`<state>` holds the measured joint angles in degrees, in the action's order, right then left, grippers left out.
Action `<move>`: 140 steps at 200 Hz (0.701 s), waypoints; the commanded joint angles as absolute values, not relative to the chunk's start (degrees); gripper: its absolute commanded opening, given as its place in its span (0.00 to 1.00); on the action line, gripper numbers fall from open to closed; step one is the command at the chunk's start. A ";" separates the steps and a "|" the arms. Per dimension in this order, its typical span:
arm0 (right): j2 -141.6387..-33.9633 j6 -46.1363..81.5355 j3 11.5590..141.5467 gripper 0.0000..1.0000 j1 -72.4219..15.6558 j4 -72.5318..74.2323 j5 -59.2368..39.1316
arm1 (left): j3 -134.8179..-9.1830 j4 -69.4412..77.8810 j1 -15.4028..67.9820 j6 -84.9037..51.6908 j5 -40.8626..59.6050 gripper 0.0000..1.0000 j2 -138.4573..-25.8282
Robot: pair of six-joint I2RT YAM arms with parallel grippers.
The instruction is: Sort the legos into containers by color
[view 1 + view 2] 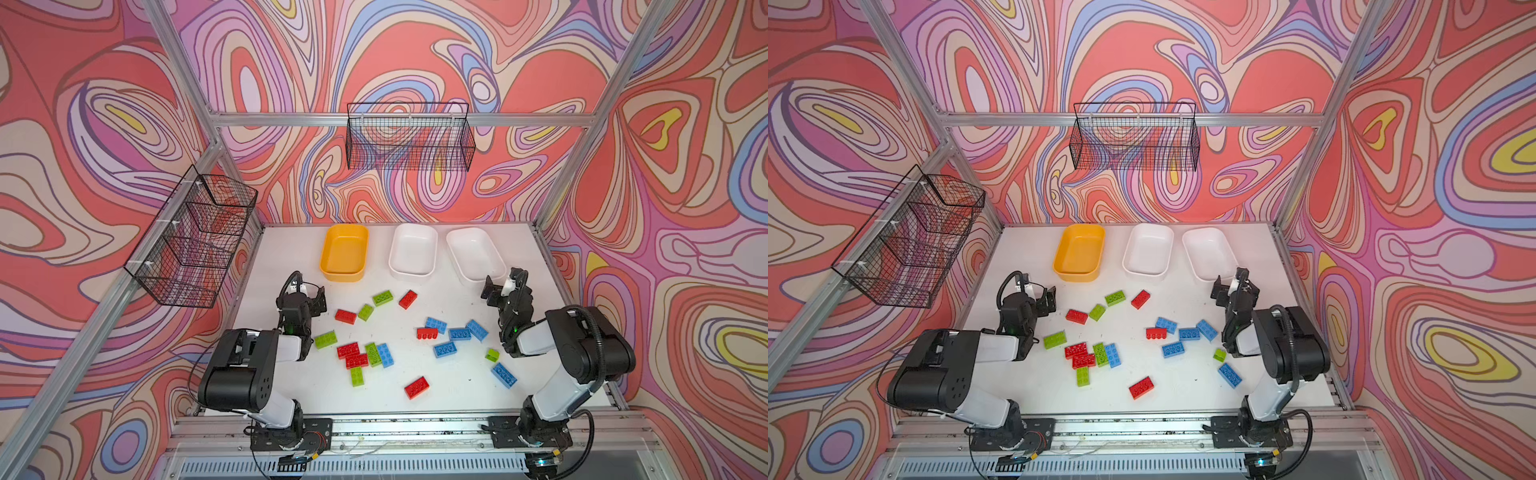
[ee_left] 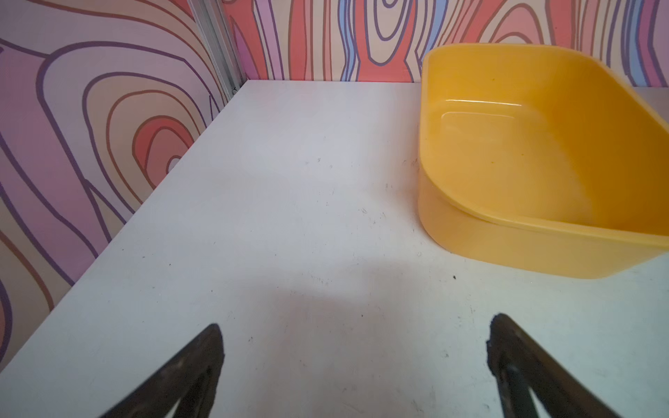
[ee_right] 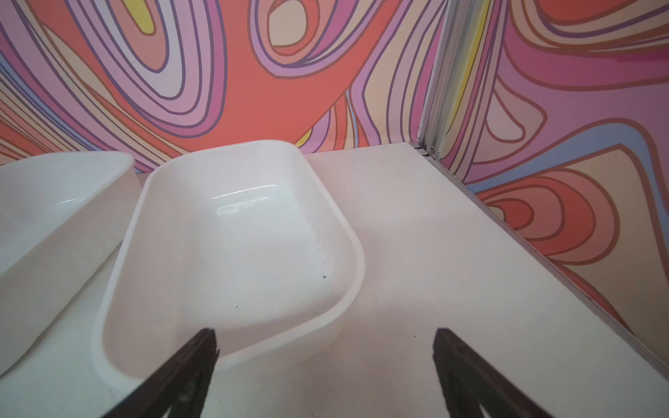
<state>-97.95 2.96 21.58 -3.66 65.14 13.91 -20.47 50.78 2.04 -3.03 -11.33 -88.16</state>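
Several red, lime green and light blue legos lie scattered over the middle of the white table in both top views, among them a red one (image 1: 407,299), a green one (image 1: 382,297) and a blue one (image 1: 435,325). A tight cluster (image 1: 359,356) lies near the left arm. At the back stand the containers, all empty: a yellow-orange tub (image 1: 344,253) (image 2: 535,159) and two white tubs (image 1: 413,249) (image 1: 476,254) (image 3: 235,246). My left gripper (image 1: 311,293) (image 2: 356,324) is open over bare table beside the yellow tub. My right gripper (image 1: 500,284) (image 3: 324,331) is open at the near corner of the right white tub.
One black wire basket (image 1: 409,137) hangs on the back wall and another (image 1: 195,241) on the left wall. Aluminium posts frame the table (image 1: 457,390), and patterned walls close it in on three sides.
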 commanded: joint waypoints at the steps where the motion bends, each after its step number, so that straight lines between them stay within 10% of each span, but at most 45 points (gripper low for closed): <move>1: -97.82 2.37 21.62 0.98 -3.43 66.00 13.97 | -20.81 52.56 1.93 -2.51 -10.90 1.00 -88.35; 140: -97.95 2.47 22.06 0.98 -3.43 65.30 13.76 | -21.11 52.03 1.93 -2.29 -10.79 1.00 -88.48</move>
